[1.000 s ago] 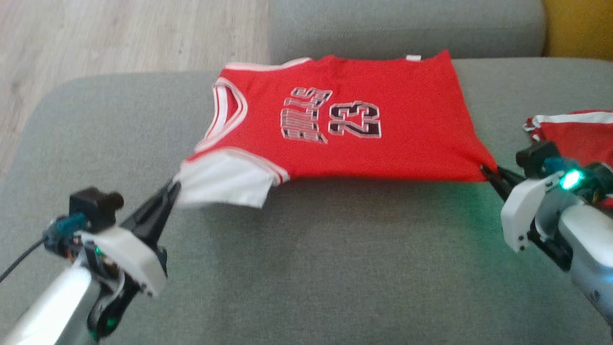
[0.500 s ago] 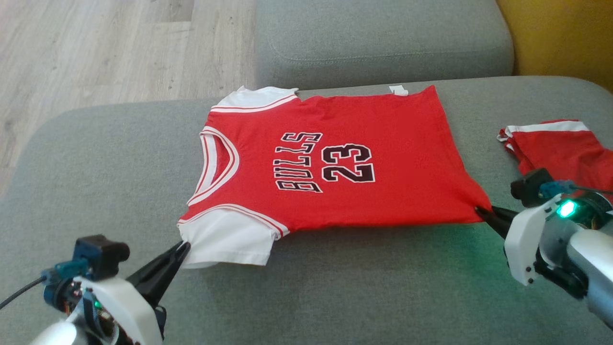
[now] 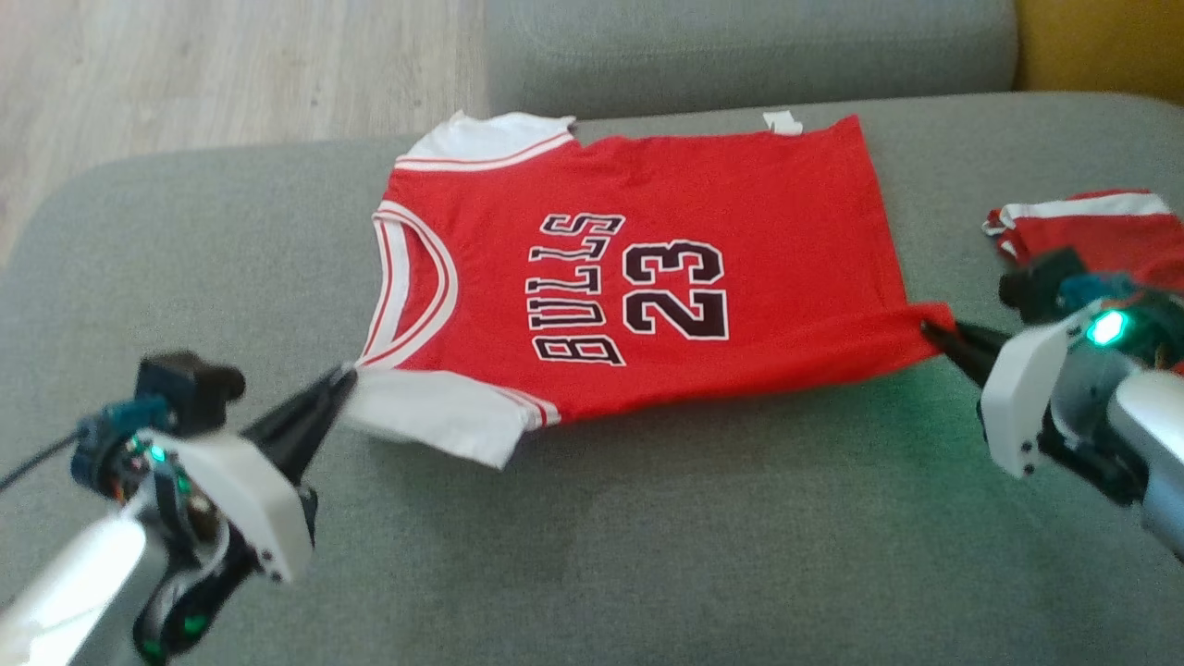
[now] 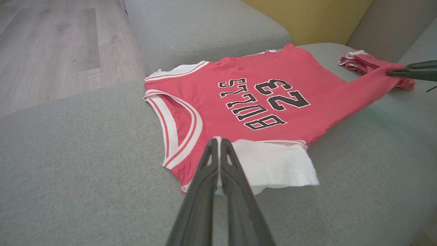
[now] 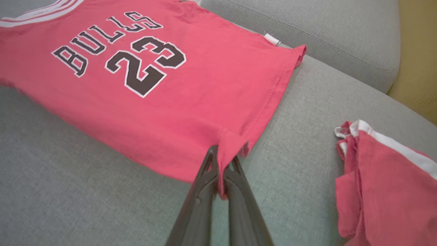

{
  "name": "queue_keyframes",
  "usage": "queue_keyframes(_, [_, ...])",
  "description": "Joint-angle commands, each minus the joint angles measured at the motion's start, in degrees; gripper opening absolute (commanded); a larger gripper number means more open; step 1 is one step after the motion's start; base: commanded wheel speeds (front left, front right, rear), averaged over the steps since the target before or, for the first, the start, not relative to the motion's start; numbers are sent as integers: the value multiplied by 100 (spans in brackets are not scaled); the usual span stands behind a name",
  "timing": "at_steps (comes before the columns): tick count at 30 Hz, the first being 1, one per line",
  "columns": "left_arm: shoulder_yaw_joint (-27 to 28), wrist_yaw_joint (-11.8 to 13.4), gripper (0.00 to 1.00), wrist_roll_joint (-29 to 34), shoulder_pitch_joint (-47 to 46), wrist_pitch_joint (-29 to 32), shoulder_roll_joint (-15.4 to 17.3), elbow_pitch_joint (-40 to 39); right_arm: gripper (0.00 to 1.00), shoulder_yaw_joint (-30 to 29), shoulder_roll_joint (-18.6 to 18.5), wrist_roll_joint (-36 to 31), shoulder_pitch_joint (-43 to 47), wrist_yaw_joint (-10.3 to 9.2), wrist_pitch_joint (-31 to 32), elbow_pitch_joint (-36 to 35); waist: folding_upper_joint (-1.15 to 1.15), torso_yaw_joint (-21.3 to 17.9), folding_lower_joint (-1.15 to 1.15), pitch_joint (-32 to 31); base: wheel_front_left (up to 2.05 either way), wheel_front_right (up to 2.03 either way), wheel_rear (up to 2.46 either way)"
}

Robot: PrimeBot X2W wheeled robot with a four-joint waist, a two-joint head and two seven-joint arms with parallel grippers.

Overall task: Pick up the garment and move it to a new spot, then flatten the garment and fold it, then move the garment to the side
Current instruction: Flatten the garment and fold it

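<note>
With your left gripper [image 3: 347,377] clamped shut on the white sleeve [image 3: 435,425] and your right gripper [image 3: 928,326] clamped on the hem corner [image 3: 902,324], you are raising the jersey's [image 3: 768,240] near edge higher off the sofa [image 3: 647,536] than a moment ago, probably starting the fold.

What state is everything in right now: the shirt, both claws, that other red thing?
Jersey: spread flat, print up, near edge pinched at both ends.
Left claw: shut on the white sleeve.
Right claw: shut on the hem corner.
Second red garment: folded, lying apart.
</note>
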Motion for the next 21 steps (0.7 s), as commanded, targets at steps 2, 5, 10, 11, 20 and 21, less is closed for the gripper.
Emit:
queue_keyframes(2, [258,-54,0,86,-622,44,112,36,0,-101,-51,2,-216,-5,-33,-5,0,3,-1,165,0,0,0])
queue_keyframes(5, [197,-134,0,138,-1006,134,6,303,0,-130,35,16,-370,-5,-38,119,0,21,-1,299,0,0,0])
queue_keyframes(10, [91,-244,0,221,-1630,256,-166,856,0,-104,210,-1,-604,-5,-60,323,0,7,-1,497,0,0,0])
queue_keyframes(11, [74,-262,0,233,-1746,266,-199,969,0,-93,245,-1,-652,-5,-67,365,0,0,-1,537,0,0,0])
queue_keyframes(20, [-188,-373,0,501,-2651,235,-441,1955,0,-7,551,-19,-1027,-5,-156,909,0,-78,-1,834,0,0,0])
queue_keyframes(21, [-229,-379,0,551,-2740,218,-465,2062,0,-1,596,-5,-1063,-5,-169,971,0,-94,-1,871,0,0,0])
